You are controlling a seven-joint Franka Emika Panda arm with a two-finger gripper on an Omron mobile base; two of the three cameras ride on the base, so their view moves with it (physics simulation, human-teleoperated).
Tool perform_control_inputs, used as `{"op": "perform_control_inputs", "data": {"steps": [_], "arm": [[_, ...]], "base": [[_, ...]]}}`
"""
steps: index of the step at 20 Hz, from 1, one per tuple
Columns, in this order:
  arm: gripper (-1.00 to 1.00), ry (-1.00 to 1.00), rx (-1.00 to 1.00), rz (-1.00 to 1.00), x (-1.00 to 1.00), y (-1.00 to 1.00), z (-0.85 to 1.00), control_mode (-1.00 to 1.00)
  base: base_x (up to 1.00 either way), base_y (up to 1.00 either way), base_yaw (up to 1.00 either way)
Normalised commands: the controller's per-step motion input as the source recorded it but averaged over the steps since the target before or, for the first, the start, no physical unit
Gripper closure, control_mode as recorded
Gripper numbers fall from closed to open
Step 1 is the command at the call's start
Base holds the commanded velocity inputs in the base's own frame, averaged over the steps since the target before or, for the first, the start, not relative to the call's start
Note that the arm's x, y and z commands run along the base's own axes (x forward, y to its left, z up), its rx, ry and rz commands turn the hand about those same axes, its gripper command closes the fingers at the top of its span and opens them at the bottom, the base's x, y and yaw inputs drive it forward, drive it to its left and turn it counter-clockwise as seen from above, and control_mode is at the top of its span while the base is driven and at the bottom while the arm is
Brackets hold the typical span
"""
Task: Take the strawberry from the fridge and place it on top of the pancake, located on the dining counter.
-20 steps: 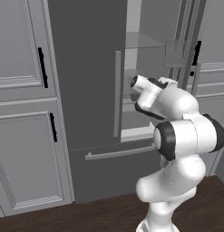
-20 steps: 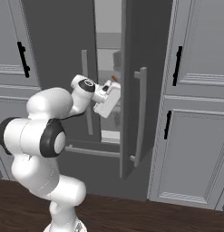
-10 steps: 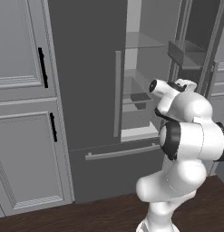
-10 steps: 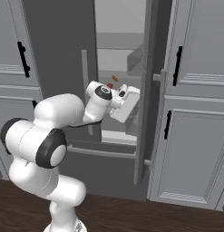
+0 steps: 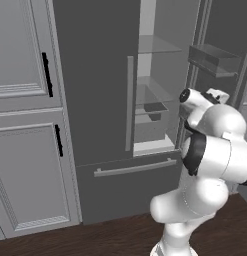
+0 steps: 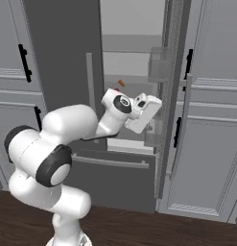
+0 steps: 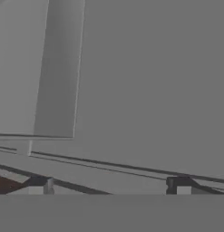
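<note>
The dark-grey fridge stands straight ahead with its left door shut and its right door swung open. Inside are light-grey walls, glass shelves and a bin. My gripper is at the opening, close to the inner side of the right door. In the hand view the gripper is open, its fingertips wide apart with nothing between them, facing a flat grey fridge surface. The strawberry is hidden, my arm covering part of the middle shelf. The pancake and the dining counter are out of view.
An elongated orange-red item lies on a shelf just above my wrist. Door bins jut from the open door. The bottom drawer has a bar handle. Paneled light-grey cabinets flank the fridge over a dark wood floor.
The right fridge door has swung much wider open. My hand has moved to the right along with it, and more of the fridge interior shows.
</note>
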Motion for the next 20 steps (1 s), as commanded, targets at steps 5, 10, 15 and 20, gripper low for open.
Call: {"op": "perform_control_inputs", "data": {"steps": [5, 10, 15, 20], "arm": [[-1.0, -0.14, 0.21, 0.0, 0.0, 0.94, 0.0, -1.0], [-1.0, -0.17, 0.35, 0.0, 0.0, 1.0, -0.07, -1.0], [-1.0, -0.13, 0.53, -0.01, 0.0, 1.0, -0.48, -1.0], [-1.0, -0.06, 0.72, -0.01, 0.0, 0.94, -0.63, -1.0]], "base": [[0.0, 0.0, 0.0], [0.0, 0.0, 0.0], [0.0, 0.0, 0.0], [0.0, 0.0, 0.0]]}}
